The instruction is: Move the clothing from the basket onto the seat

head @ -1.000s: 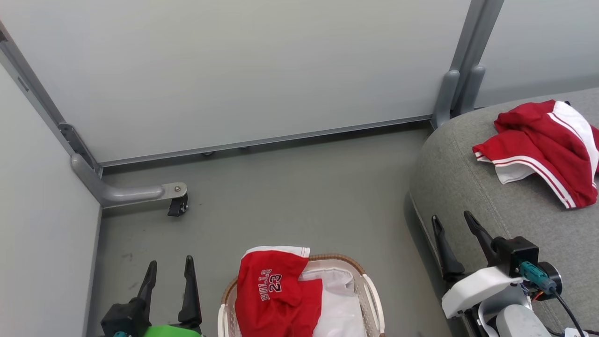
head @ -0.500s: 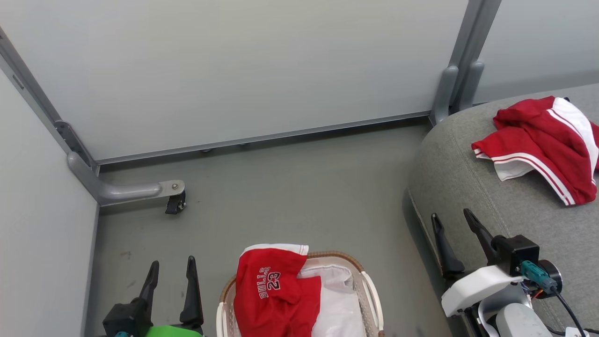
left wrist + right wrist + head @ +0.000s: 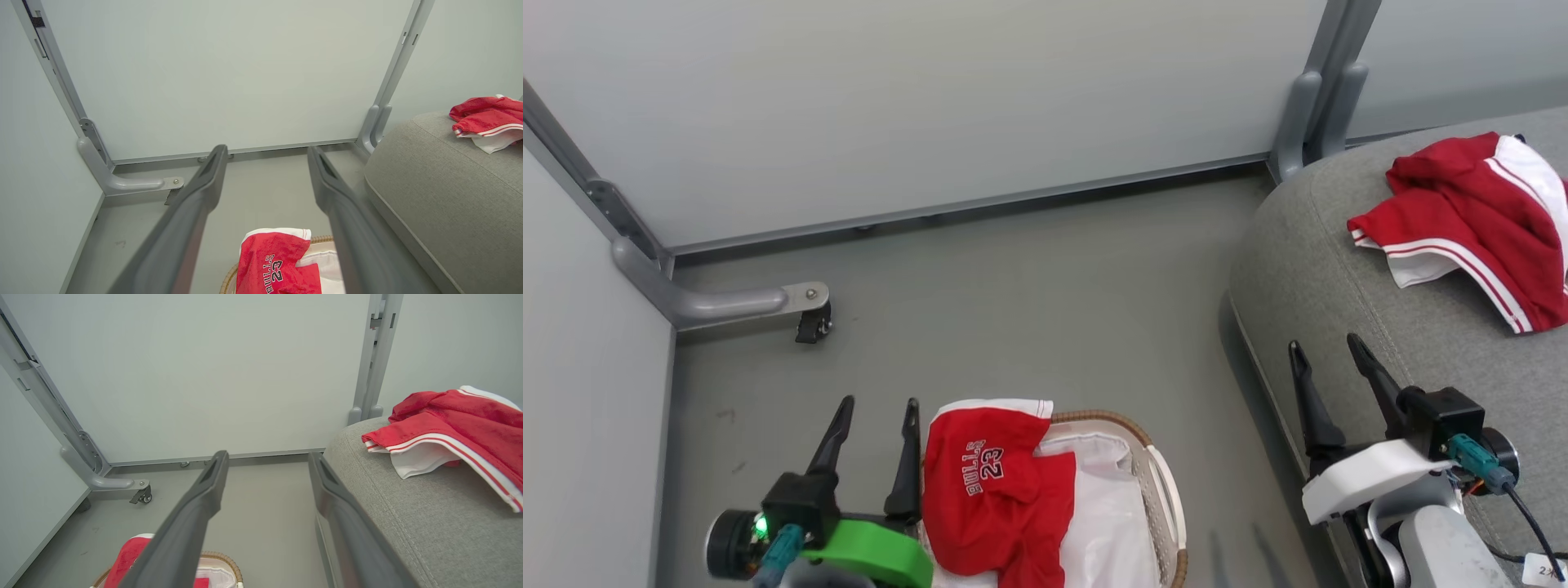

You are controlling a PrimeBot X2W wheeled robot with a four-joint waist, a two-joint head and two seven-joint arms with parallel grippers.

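Lying crumpled, red clothing (image 3: pixel 996 498) drapes woven-rimmed basket (image 3: pixel 1123 422).

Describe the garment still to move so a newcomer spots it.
Left of the big grey seat, a small white basket stands on the floor. The red top draped in it reads BULLS 23, unlike the striped red garment on the seat.

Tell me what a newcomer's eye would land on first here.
The red BULLS 23 garment hangs over the rim of the basket at bottom centre, with the open left gripper just beside it. A striped red garment lies crumpled on the grey seat at right, with the open right gripper by the seat's edge.
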